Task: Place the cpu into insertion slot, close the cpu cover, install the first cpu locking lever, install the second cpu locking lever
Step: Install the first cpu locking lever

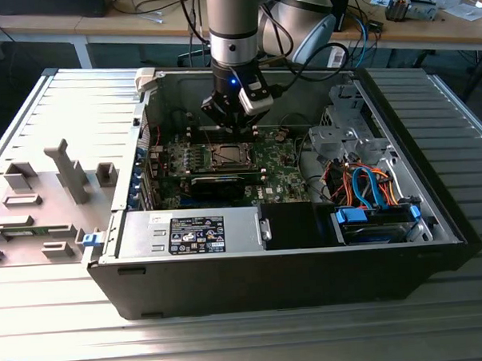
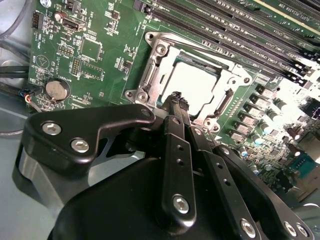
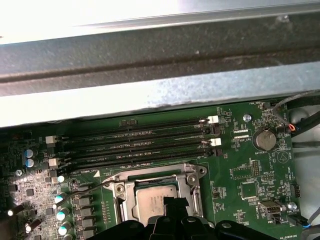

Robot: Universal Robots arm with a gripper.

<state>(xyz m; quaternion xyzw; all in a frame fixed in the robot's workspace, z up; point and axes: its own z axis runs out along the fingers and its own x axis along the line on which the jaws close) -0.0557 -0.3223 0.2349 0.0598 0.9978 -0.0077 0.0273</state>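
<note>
Currently, item: cpu (image 2: 192, 85) seated in insertion slot (image 2: 150, 75), cpu cover (image 2: 227, 75) down; my gripper (image 2: 178, 104), fingers pressed together, beside it; levers remaining, I judge.

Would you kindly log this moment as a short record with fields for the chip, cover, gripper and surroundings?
cpu: seated in the insertion slot, silver top showing
cpu cover: lying flat around the chip, framing it
gripper: above the socket's edge, fingertips together, holding nothing
memory slots: long, dark, beside the socket
computer case: open on a metal table
</note>
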